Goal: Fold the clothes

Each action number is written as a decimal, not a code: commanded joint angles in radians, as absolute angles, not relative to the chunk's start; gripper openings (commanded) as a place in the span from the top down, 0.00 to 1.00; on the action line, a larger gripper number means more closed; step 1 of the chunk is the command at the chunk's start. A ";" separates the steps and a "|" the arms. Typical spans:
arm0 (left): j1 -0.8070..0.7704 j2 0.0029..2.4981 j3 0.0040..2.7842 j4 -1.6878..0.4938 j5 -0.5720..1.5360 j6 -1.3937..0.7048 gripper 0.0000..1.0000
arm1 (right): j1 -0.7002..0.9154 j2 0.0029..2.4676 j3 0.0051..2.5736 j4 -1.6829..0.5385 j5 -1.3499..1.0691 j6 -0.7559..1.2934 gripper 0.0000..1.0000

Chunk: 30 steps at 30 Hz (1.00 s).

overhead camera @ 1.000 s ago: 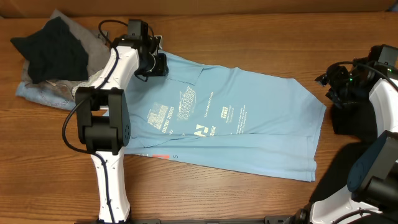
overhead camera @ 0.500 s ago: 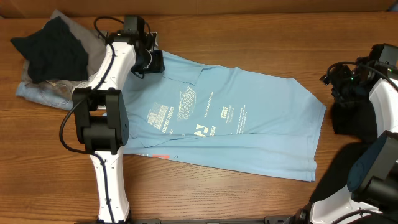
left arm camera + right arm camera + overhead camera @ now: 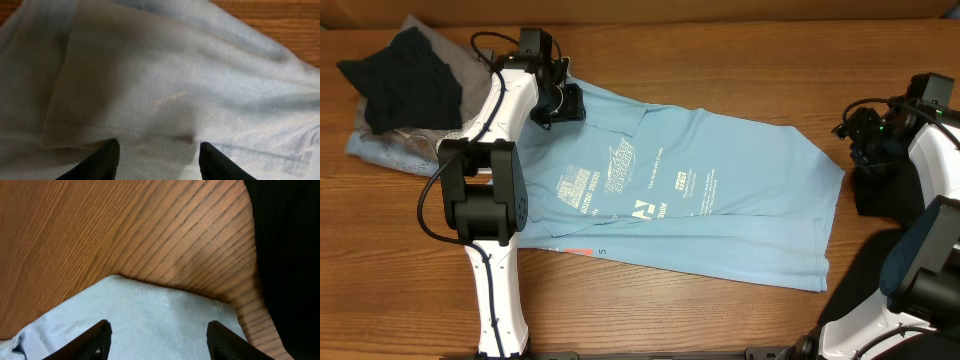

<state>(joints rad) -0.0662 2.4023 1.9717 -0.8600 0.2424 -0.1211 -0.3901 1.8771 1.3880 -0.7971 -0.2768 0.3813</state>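
Observation:
A light sky-blue T-shirt [image 3: 720, 200] with white printed logos lies spread flat across the table. My left gripper [image 3: 566, 102] is open over its upper-left corner; in the left wrist view its fingertips [image 3: 157, 157] straddle a stitched hem of the shirt [image 3: 165, 95]. My right gripper [image 3: 855, 135] is open and empty just off the shirt's upper-right corner; in the right wrist view its fingertips [image 3: 159, 340] hover above that corner [image 3: 150, 310]. A dark garment [image 3: 405, 75] lies crumpled on a pile at the far left.
The pile at the far left also holds grey cloth [image 3: 475, 70] and light-blue cloth [image 3: 390, 150]. A black object [image 3: 875, 190] sits at the right edge beside the right arm; it also shows in the right wrist view [image 3: 290, 255]. Bare wooden table [image 3: 720, 60] runs along the back.
My left gripper has shifted slightly left over the shirt's upper-left corner. My right gripper has moved a little. The shirt has not moved.

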 commanded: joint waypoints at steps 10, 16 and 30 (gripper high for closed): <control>-0.074 2.433 1.964 -0.810 0.264 -0.180 0.96 | -0.387 1.876 1.413 -0.805 -0.265 0.386 0.36; -0.061 2.430 1.981 -0.832 0.282 -0.180 0.96 | -0.387 1.876 1.413 -0.788 -0.262 0.386 0.36; -0.038 2.419 2.170 -0.976 0.334 -0.180 0.96 | -0.387 1.893 1.410 -0.692 -0.141 0.385 0.39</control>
<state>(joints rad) -0.0479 2.4092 2.1155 -0.9527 0.3103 -0.1665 -0.3901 1.8771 1.3880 -0.7006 -0.1947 0.3859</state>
